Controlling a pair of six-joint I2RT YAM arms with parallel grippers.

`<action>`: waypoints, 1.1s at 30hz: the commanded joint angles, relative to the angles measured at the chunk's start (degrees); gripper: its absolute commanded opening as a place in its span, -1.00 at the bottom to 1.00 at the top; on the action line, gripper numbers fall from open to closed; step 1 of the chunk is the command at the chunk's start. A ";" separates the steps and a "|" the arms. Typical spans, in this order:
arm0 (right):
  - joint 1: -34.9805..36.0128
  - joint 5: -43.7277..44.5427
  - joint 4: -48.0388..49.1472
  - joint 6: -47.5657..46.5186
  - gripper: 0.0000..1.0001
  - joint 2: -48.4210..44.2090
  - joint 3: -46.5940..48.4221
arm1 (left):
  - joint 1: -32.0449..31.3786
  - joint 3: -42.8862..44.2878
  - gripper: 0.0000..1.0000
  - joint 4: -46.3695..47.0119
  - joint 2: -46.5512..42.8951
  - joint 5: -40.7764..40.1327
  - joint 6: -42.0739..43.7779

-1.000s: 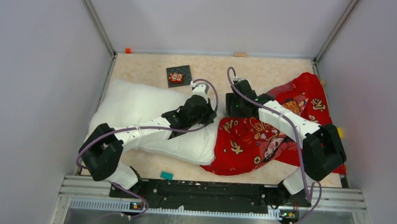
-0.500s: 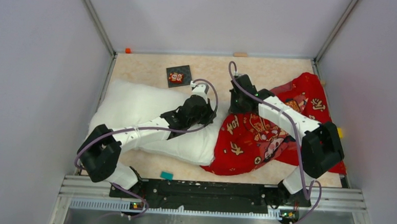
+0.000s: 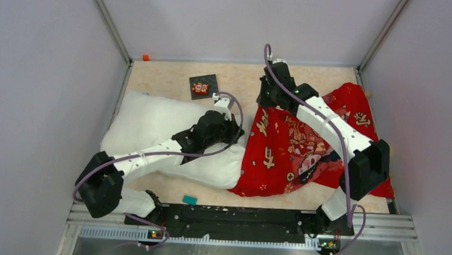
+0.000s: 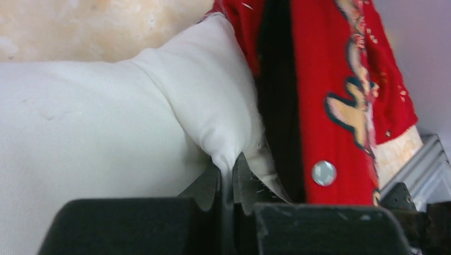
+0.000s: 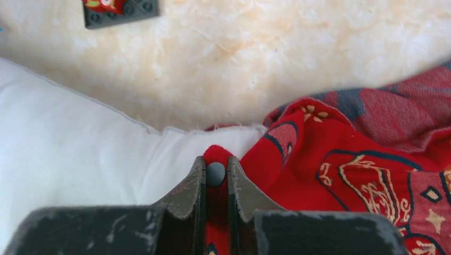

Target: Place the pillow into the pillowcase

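Partly hidden: pillow [image 3: 148,120] right end, under left arm [image 3: 158,153], pillowcase [image 3: 280,154] edge.

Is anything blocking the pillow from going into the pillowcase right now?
Nothing visible does. The left gripper pinches the pillow at a corner beside the pillowcase opening, whose edge the right gripper holds.

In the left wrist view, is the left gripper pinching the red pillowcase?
No, the left gripper pinches a corner of the white pillow; the pillowcase lies beyond.

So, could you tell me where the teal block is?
In the top view, the teal block lies at the table's near-left edge, just in front of the pillow.
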 commanded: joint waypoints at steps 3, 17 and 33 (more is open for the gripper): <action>2.19 1.25 5.51 -2.74 -1.00 5.63 12.94 | -0.62 -1.96 -1.00 2.88 -7.93 16.21 5.45; 3.16 0.72 8.69 -0.36 -1.00 1.88 -2.12 | 6.64 2.10 -1.00 8.18 9.69 18.45 -2.24; 1.51 0.19 13.48 -3.14 -0.10 -7.13 -16.26 | 6.87 18.63 0.20 -22.60 -2.30 -3.67 9.31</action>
